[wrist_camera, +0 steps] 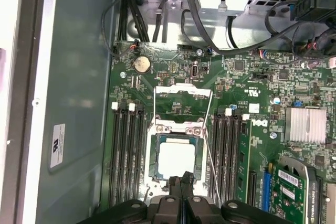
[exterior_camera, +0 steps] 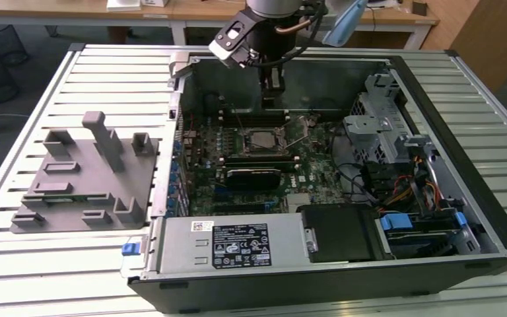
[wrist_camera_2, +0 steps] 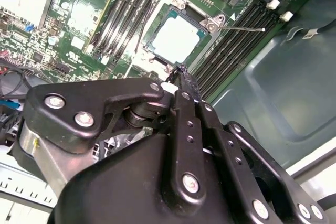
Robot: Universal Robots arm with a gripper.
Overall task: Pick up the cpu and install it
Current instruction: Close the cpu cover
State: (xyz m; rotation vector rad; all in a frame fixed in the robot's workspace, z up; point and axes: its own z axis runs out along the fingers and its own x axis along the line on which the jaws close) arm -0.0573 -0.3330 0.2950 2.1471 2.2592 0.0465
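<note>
The cpu (wrist_camera: 176, 160) lies flat in the black socket frame (wrist_camera: 152, 153) on the motherboard (exterior_camera: 236, 165), inside the open computer case (exterior_camera: 465, 198). The socket's lever (wrist_camera: 210, 145) stands raised. The gripper (wrist_camera: 181, 181) hangs just above the cpu, its fingers (wrist_camera_2: 181, 85) pressed together with nothing between them. A grey tray (exterior_camera: 82, 181) rests beside the case.

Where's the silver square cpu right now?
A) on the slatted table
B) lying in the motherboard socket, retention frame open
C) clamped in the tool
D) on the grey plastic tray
B: the shiny silver-grey square cpu lies in the black motherboard socket with the metal retention frame hinged open. The tool sits at the socket's edge, tips together, holding nothing.
</note>
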